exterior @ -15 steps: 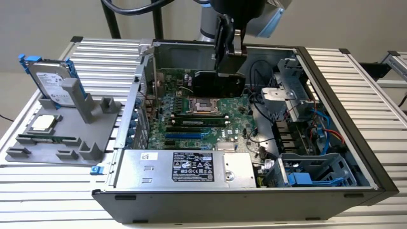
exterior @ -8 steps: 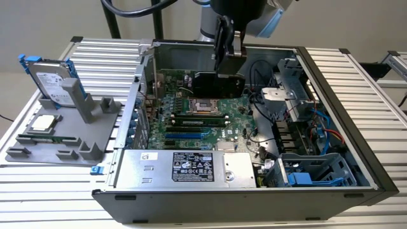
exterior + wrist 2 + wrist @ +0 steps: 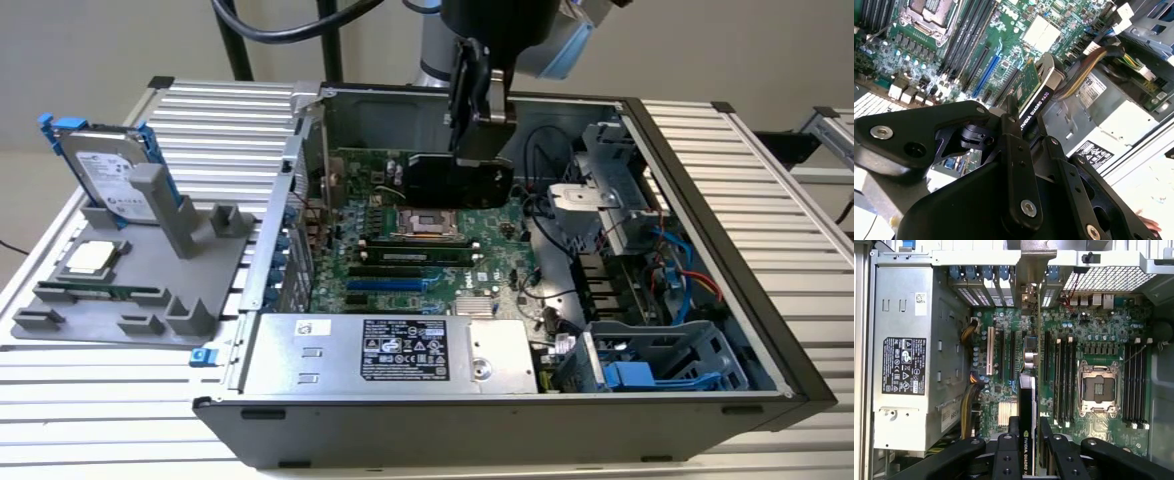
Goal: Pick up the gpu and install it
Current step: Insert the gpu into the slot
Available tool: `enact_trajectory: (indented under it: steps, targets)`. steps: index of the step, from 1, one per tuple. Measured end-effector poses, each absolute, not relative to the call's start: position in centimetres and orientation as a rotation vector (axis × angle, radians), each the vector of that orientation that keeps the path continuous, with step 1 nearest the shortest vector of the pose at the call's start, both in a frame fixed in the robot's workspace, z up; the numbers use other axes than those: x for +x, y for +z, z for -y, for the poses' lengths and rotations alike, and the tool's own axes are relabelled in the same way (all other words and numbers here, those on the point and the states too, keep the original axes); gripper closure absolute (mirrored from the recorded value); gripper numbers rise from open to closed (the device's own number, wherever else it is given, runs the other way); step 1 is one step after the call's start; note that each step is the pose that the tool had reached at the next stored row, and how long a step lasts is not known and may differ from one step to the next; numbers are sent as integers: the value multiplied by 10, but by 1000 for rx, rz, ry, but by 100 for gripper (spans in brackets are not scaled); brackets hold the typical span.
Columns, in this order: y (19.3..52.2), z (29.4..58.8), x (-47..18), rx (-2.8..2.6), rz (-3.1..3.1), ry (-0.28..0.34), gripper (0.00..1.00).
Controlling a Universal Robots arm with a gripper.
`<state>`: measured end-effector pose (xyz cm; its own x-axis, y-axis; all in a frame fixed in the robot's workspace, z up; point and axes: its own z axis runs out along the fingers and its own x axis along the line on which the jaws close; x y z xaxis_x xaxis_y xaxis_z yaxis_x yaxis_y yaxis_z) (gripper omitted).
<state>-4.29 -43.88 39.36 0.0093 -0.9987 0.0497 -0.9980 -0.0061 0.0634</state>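
Your gripper [image 3: 477,140] clamps the gpu [image 3: 458,181] edge-on above the open computer case [image 3: 747,300], seemingly clear of the motherboard [image 3: 400,250].

Black-faced gpu [image 3: 458,182], green motherboard [image 3: 400,250], grey tray [image 3: 94,310]

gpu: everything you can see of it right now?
The gpu is a thin flat card, black on one face, green circuit board on the other, with a silver metal end bracket. The end effector grips it on edge, above the motherboard inside the open computer case, not yet seated.
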Motion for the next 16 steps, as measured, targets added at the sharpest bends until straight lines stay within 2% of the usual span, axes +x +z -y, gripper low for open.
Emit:
enact_trajectory:
  steps: [16]
  targets:
    - [383, 432, -41, 2166, 2150, 0, 100]
